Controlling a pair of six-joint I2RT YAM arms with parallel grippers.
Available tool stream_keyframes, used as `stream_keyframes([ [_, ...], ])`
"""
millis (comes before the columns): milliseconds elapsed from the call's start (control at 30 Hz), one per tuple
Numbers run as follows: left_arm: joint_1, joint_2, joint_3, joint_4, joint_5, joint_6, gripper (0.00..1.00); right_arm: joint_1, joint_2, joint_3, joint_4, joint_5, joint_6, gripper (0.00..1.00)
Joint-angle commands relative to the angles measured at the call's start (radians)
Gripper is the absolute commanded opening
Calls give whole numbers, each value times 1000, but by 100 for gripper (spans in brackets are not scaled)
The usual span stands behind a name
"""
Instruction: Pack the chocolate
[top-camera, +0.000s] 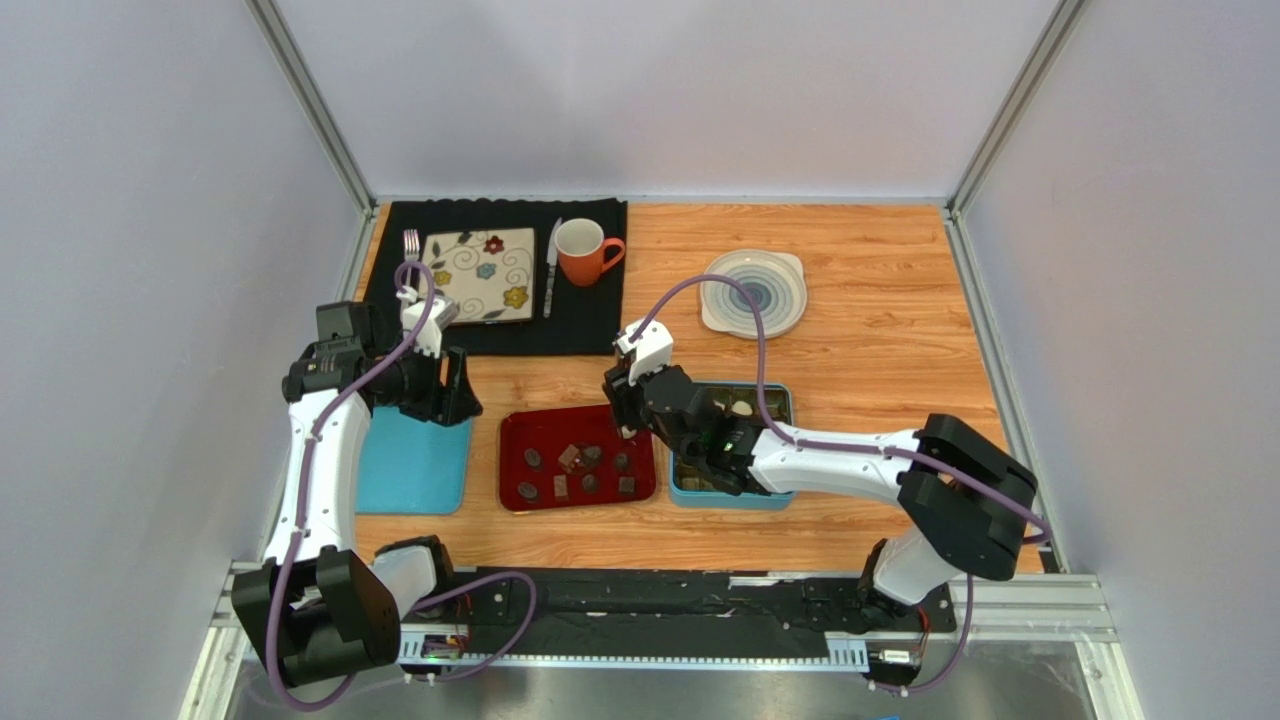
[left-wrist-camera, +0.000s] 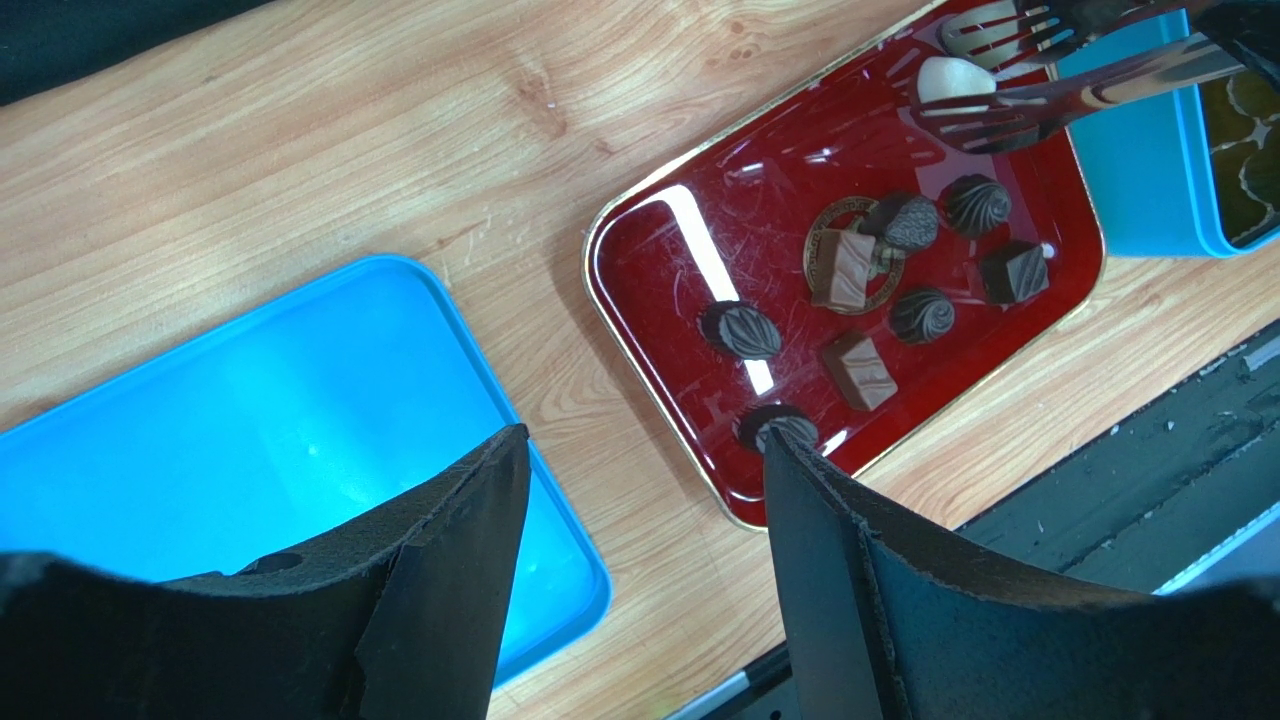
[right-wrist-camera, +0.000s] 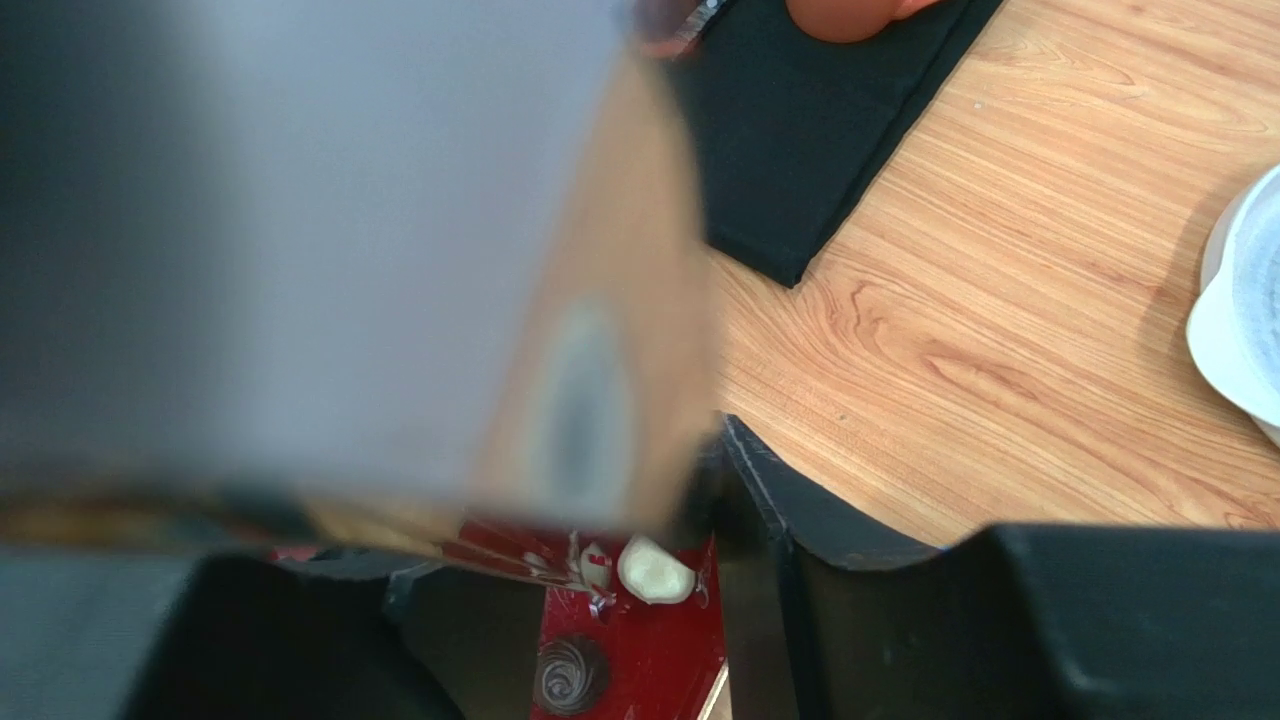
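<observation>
Tongs (left-wrist-camera: 1052, 90) gripped in right gripper (top-camera: 642, 402), tips at white chocolate (left-wrist-camera: 953, 75) beyond its fingers (right-wrist-camera: 902, 600), likely to pinch it. Left gripper (left-wrist-camera: 643, 443) gapes empty, lid (left-wrist-camera: 226, 435) under it.

The work surface is a wooden tabletop (top-camera: 887, 375) with a light orange-brown grain. Plain pale grey wall panels (top-camera: 661, 90) enclose it at the back and on both sides, joined by aluminium corner posts (top-camera: 308, 98). A slotted aluminium rail (top-camera: 1037, 608) borders the near edge. Lighting is even and diffuse.
</observation>
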Motion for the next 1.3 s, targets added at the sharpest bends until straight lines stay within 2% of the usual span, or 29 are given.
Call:
stream_keyframes([
  [0, 9, -17, 10, -1, 10, 35, 68, 4, 11, 28, 68, 20, 19, 40],
  [100, 8, -17, 10, 1, 8, 37, 68, 4, 2, 34, 72, 25, 10, 30],
  [267, 8, -15, 8, 1, 7, 34, 68, 1, -62, 67, 43, 50, -44, 21],
  [467, 8, -15, 11, 2, 8, 31, 68, -26, -220, 86, -44, 79, -99, 15],
  [900, 8, -12, 7, 5, 16, 29, 68, -229, -652, -129, -274, 129, -78, 15],
  [1267, 8, -12, 8, 2, 15, 29, 68, -310, -705, -233, -319, 172, -41, 18],
])
